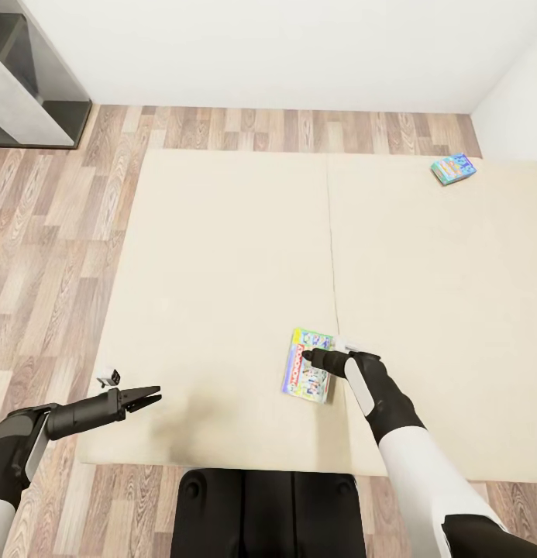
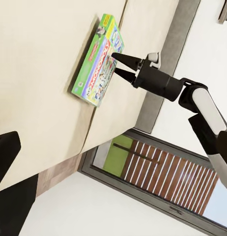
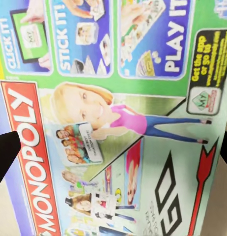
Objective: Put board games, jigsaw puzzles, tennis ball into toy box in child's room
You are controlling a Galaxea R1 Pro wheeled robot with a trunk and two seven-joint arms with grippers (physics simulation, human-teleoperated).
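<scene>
Two board games lie on the bed's cream mattress (image 1: 222, 256). A green Monopoly box (image 1: 305, 377) (image 2: 95, 65) (image 3: 113, 118) lies flat near the front edge. My right gripper (image 1: 308, 354) (image 2: 114, 63) hovers just over its far end, open, with a fingertip on either side of the printed lid and nothing held. A smaller teal game box (image 1: 453, 167) sits at the far right of the mattress. My left gripper (image 1: 156, 397) hangs open over the mattress's front left corner, well away from both boxes.
Wood-plank floor (image 1: 59, 248) runs along the bed's left side and far end. A grey and black shelf unit (image 1: 28, 85) stands at the far left against the white wall. My dark base (image 1: 268, 511) is at the bed's front edge.
</scene>
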